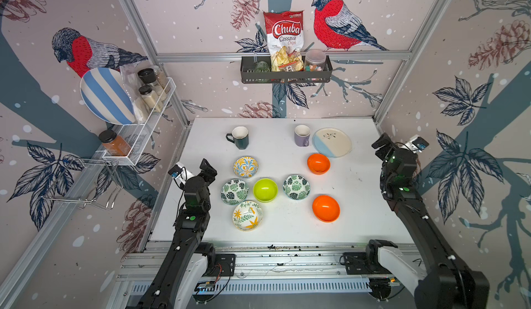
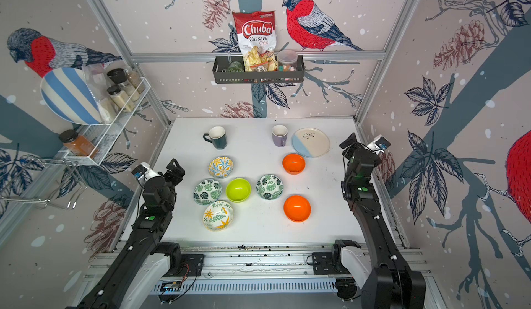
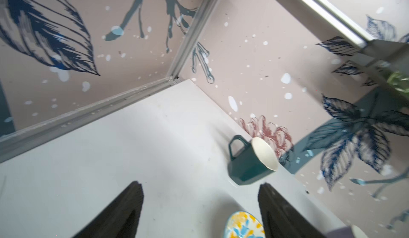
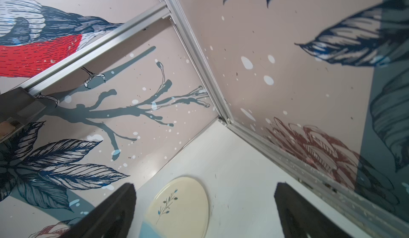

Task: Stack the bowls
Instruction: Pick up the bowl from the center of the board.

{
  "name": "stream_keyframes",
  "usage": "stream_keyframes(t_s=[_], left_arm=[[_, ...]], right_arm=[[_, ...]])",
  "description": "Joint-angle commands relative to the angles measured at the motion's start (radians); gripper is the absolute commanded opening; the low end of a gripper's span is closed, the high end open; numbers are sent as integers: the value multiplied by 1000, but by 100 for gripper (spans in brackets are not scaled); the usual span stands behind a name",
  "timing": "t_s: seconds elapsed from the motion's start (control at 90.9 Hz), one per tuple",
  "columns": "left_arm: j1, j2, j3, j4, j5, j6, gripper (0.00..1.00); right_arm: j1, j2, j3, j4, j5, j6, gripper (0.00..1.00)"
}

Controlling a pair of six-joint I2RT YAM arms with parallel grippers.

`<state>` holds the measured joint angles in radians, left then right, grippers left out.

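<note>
Here left gripper [image 3: 200, 184], right gripper [image 4: 205, 184] splayed, empty; bowls [image 1: 265, 189] unstacked, some maybe touching.

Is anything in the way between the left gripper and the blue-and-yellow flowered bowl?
Nothing visible. Only bare table lies between the open left gripper and the flowered bowl; the green mug stands farther back.

At the far end of my white table [image 1: 273, 235] I see a dark green mug [image 1: 240, 138] standing upright, its handle toward the left wall. Well to its right, a lilac mug [image 1: 302, 135] stands just beside a cream-and-blue plate [image 1: 332, 143]. On the back wall, a black basket [image 1: 287, 76] holds a Chuba chips bag [image 1: 284, 37] and a clear jar [image 1: 315, 61]. A white wire rack [image 1: 143, 138] on the left wall carries a striped plate [image 1: 106, 96], spice jars [image 1: 149, 92] and an amber jar [image 1: 115, 143].
</note>
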<state>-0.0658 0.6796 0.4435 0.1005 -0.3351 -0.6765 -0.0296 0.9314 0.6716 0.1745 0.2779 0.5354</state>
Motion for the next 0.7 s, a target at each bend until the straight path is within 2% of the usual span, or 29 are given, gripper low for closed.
stream_keyframes(t_s=[0.0, 0.088, 0.187, 0.264, 0.352, 0.473, 0.605, 0.693], left_arm=[[0, 9, 123, -433, 164, -61, 96], [0, 64, 245, -690, 194, -99, 97], [1, 133, 330, -854, 272, -100, 96], [-2, 178, 357, -921, 331, -71, 93], [-3, 214, 368, -986, 297, -63, 85], [-4, 272, 370, -1011, 266, -64, 70], [-10, 350, 375, -1034, 246, -60, 69], [-21, 401, 373, -1039, 232, -69, 62]], right_arm=[[79, -63, 53, -223, -262, 67, 99], [245, -75, 151, -450, -134, 18, 98], [417, -56, 213, -604, -34, -18, 96], [506, -10, 253, -705, -5, -24, 94], [602, 50, 288, -780, 42, -30, 92], [695, 118, 314, -830, 134, -40, 90], [712, 166, 313, -844, 112, -46, 90], [713, 176, 315, -857, 101, -46, 90]])
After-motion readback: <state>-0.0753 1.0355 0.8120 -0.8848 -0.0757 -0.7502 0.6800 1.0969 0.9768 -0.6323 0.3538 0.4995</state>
